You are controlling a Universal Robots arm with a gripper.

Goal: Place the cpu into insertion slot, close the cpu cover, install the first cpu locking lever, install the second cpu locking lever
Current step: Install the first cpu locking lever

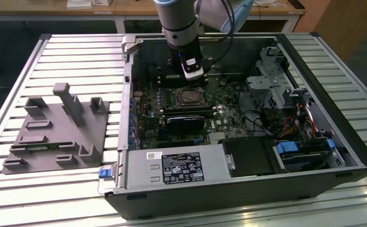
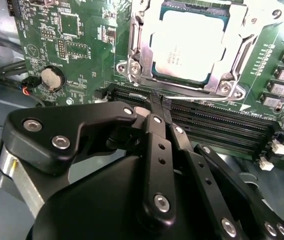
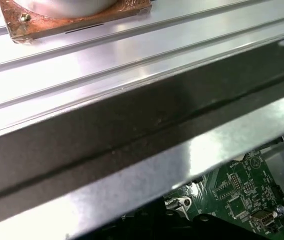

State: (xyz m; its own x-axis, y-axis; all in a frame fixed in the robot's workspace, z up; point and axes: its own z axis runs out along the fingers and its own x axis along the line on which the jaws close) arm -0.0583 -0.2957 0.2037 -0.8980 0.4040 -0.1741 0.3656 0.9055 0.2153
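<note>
The cpu (image 2: 189,45), a pale silver square, lies flat in the insertion slot (image 1: 189,96) on the green board inside the open computer case. The silvery cpu cover (image 2: 142,50) is down around it, framing its face. A thin metal lever (image 2: 201,95) runs along the cover's edge beside the memory slots. My gripper (image 2: 157,100) hangs just above the board next to the socket, its black fingers (image 2: 154,150) shut together with nothing between them. In the exterior view the gripper (image 1: 193,75) stands just beyond the socket.
Long black memory slots (image 2: 221,120) lie under the fingertips, with a coin battery (image 2: 52,77) nearby. A black card (image 1: 186,124), power supply (image 1: 170,168) and drive cage (image 1: 271,90) crowd the case. A grey fixture (image 1: 57,127) sits at the exterior view's left. The case wall (image 3: 132,125) is close by.
</note>
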